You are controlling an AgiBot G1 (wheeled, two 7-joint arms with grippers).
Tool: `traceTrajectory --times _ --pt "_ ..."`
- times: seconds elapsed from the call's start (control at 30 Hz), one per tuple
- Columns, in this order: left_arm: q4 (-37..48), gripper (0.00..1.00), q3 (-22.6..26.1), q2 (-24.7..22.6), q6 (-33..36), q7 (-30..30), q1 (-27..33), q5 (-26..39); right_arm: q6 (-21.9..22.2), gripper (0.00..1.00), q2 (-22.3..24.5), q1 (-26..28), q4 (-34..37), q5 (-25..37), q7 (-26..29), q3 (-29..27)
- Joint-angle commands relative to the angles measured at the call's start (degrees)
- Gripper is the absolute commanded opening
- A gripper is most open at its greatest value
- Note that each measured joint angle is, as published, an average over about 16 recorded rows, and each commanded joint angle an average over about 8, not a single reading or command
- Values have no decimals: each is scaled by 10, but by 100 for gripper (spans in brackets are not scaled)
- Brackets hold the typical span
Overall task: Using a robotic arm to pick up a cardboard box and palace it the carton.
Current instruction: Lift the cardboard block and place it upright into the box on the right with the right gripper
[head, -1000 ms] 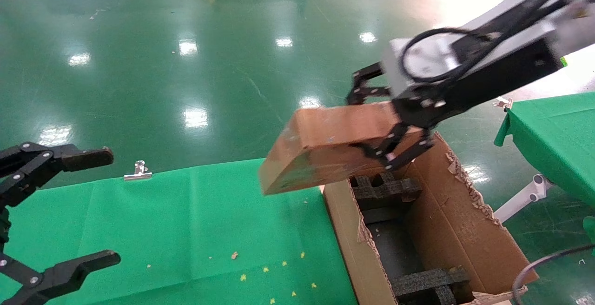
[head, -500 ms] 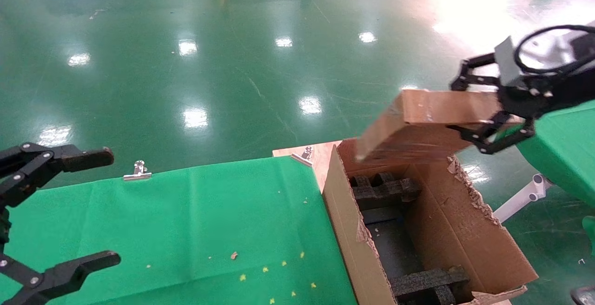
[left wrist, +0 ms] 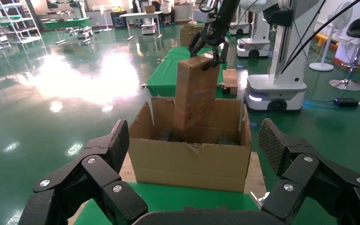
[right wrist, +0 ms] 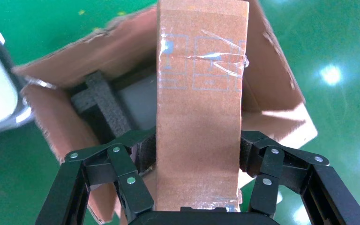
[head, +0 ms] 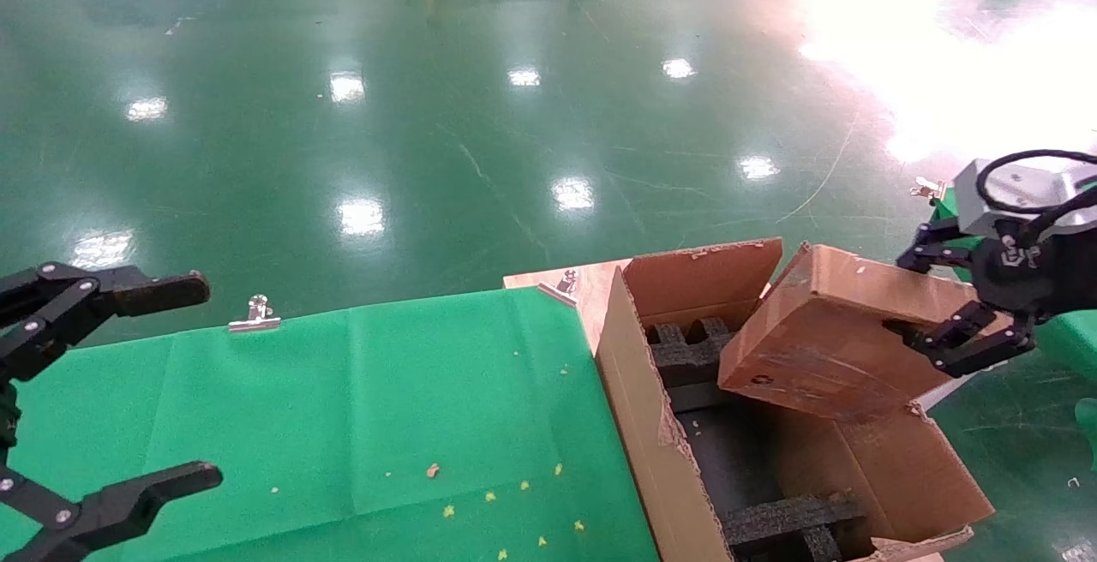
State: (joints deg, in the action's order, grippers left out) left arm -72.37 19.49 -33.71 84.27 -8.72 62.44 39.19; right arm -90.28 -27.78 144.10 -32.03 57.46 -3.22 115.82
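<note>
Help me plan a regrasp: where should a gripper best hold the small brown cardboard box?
Probably across the small brown cardboard box on its two broad sides near the upper end, from above, as the right gripper does; its lower end then hangs free over the large brown carton.

A brown cardboard box (head: pixel 823 335), crossed by clear tape and faint blue printed rectangles, is clamped in the black right pincer (head: pixel 960 301) over a brown corrugated carton (head: pixel 660 451) lined with black foam blocks (head: pixel 698 348). The silver camera block (head: pixel 1011 185) carries a black cable. Bright green cloth (head: pixel 343 408), flecked with yellow specks, covers the surface. The black left pincer (head: pixel 128 391) hangs spread above it. The floor (head: pixel 428 116) is glossy dark green, dotted with white reflections.
</note>
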Motion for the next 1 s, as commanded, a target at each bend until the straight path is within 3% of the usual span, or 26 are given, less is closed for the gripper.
traceTrajectory --times 0.03,0.57,1.0 --pt "0 100 0 0 0 0 0 0 4 0 2 -4 15 -7 19 10" --pt "0 100 0 0 0 0 0 0 38 0 66 -51 20 -64 153 14" --pt "0 100 0 0 0 0 0 0 61 0 92 -63 -9 -80 174 14"
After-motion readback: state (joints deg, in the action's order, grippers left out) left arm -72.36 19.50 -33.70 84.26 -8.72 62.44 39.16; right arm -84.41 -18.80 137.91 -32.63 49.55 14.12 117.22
